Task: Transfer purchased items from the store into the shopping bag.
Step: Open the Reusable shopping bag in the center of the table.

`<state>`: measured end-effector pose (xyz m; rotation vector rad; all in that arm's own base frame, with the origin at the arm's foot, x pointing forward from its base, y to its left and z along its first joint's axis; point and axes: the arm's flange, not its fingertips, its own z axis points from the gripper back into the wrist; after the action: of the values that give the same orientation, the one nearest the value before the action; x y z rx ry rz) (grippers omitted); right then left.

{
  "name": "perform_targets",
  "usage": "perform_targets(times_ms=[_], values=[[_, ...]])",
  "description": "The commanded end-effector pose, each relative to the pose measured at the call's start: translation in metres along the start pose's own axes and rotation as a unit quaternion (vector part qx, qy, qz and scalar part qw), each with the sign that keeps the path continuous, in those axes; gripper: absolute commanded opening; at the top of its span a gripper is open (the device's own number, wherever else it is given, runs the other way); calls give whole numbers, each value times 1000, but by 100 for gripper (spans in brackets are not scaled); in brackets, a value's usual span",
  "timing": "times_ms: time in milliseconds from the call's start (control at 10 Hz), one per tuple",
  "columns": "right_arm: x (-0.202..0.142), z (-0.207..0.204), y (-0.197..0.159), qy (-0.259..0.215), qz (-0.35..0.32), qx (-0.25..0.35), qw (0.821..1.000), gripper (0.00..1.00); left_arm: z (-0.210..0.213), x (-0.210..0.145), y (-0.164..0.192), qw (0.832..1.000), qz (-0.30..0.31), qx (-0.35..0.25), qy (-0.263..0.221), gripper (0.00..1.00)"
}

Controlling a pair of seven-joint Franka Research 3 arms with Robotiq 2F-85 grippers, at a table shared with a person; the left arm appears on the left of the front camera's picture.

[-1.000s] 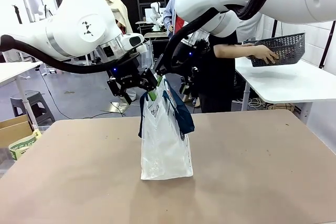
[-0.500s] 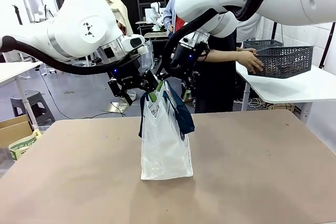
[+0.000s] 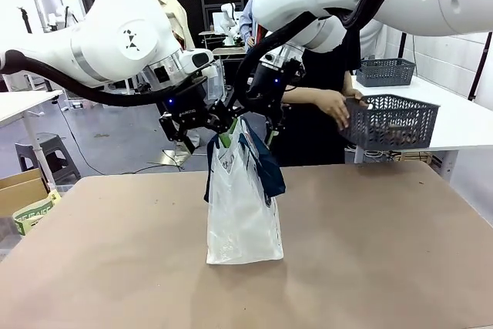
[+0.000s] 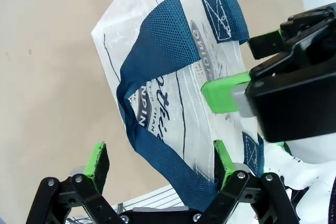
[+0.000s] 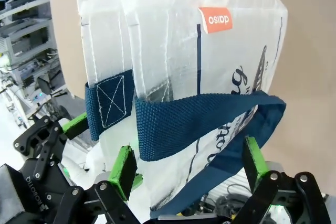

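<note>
The shopping bag stands upright in the middle of the tan table, whitish plastic with navy straps. My left gripper is at the bag's top from the left, and my right gripper is at it from the right. In the left wrist view the left gripper is open, with the bag's rim and a strap between its green fingertips. The right gripper is likewise open astride the bag and a strap. The purchased items are hidden from view.
A person at the far side holds a dark grey lattice basket in both hands, just above the table's far right edge. A second basket sits on the white side table. A cardboard box stands at the left.
The person has swung the lattice basket down and left toward my table. Both arms have stayed at the bag's top.
</note>
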<state>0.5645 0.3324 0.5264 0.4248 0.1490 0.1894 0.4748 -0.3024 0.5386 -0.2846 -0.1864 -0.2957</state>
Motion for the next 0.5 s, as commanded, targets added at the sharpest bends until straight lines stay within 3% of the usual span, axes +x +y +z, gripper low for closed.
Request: perform_targets(times_ms=[0,400], values=[[11,1,9,21,0,-36,999,82,5,7,-7,1000,11,0,7,82],[8,-2,13,39,-20,-53,998,3,5,8,-15,1000,22,9,17,9]])
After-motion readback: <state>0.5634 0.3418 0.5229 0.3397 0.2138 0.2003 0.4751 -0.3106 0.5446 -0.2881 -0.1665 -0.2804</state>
